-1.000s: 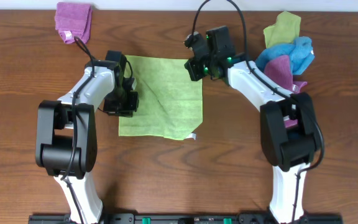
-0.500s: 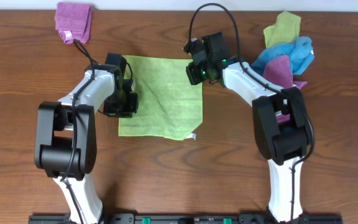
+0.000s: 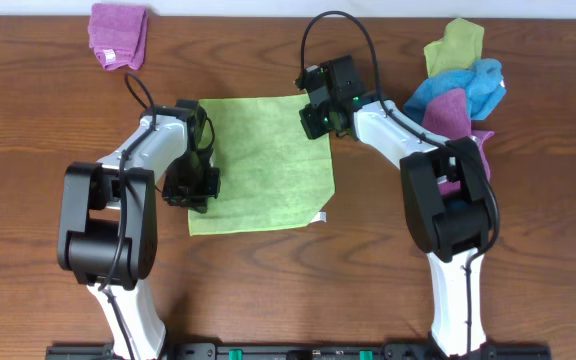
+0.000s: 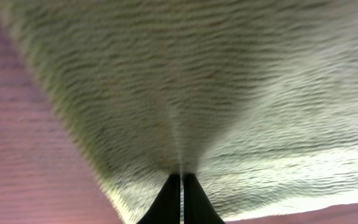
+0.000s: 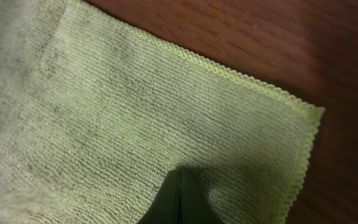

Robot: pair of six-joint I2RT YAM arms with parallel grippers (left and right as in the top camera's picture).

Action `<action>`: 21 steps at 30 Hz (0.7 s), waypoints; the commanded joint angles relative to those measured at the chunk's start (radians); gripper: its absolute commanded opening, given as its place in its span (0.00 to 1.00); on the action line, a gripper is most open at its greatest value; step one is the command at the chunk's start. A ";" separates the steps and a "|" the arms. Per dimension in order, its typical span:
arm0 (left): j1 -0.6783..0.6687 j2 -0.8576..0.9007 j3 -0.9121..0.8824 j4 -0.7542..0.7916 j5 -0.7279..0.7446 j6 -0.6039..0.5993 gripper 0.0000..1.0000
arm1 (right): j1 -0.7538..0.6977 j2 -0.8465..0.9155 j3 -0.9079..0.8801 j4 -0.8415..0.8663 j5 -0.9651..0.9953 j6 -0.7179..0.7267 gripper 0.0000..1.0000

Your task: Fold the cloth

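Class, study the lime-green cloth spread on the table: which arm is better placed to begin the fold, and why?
Probably the right. The right gripper is shut just over the cloth near its far corner, where a fold could begin. The left gripper is shut on the cloth near its near left corner.

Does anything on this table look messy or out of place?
Only the heap of crumpled olive-green, blue and purple cloths at the far right looks untidy. The lime-green square microfibre cloth lies flat, slightly skewed.

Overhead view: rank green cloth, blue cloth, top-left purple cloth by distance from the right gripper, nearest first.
1. green cloth: mid-table, its far right corner just under the shut right gripper.
2. blue cloth: in the pile at right.
3. purple cloth: far left corner.
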 commanded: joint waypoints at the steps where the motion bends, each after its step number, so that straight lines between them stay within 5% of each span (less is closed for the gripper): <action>1: 0.000 0.019 -0.012 -0.012 -0.088 -0.014 0.06 | -0.018 0.026 -0.004 -0.024 0.100 0.008 0.01; 8: 0.000 0.016 -0.010 0.039 -0.092 -0.026 0.06 | -0.022 0.007 0.103 -0.122 0.030 0.019 0.02; 10: 0.001 0.009 -0.006 0.053 -0.092 -0.026 0.06 | -0.021 -0.007 0.183 -0.196 0.008 0.018 0.20; 12: 0.002 -0.003 0.005 0.067 -0.091 -0.033 0.06 | -0.021 -0.027 0.263 -0.277 -0.006 0.014 0.26; 15: 0.002 -0.039 0.025 0.102 -0.089 -0.049 0.06 | -0.021 -0.063 0.367 -0.397 -0.018 -0.032 0.54; 21: 0.002 -0.165 0.050 0.160 -0.089 -0.052 0.11 | -0.022 -0.156 0.432 -0.705 -0.047 -0.116 0.72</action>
